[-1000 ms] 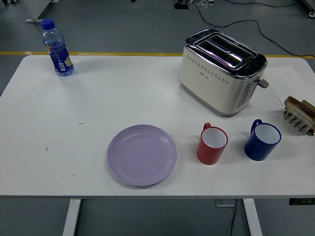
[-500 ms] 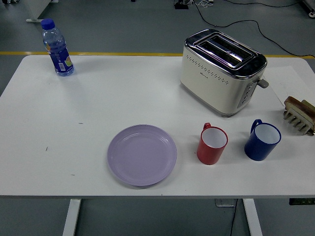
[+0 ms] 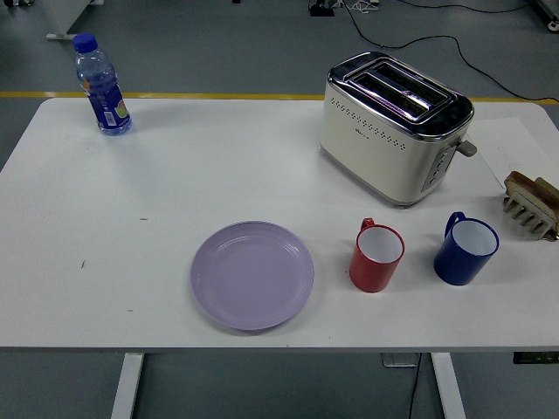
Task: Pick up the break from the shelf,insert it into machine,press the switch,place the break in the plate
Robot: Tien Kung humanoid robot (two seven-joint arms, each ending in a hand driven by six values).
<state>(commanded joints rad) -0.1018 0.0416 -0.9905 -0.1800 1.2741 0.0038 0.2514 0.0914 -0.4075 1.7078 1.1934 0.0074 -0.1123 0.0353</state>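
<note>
neither hand was in view, state unknown; bread (image 3: 522, 184) stood in rack (image 3: 533, 212) at surface's right edge, right of toaster (image 3: 393, 127).

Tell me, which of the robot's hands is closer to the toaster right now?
Neither can be judged: no robot hand or arm shows in the head view. The toaster stands alone at the table's far right, with the bread rack at the right edge.

Lab: grey floor (image 3: 218, 52), loose cables (image 3: 454, 44), yellow tape line (image 3: 175, 94).
</note>
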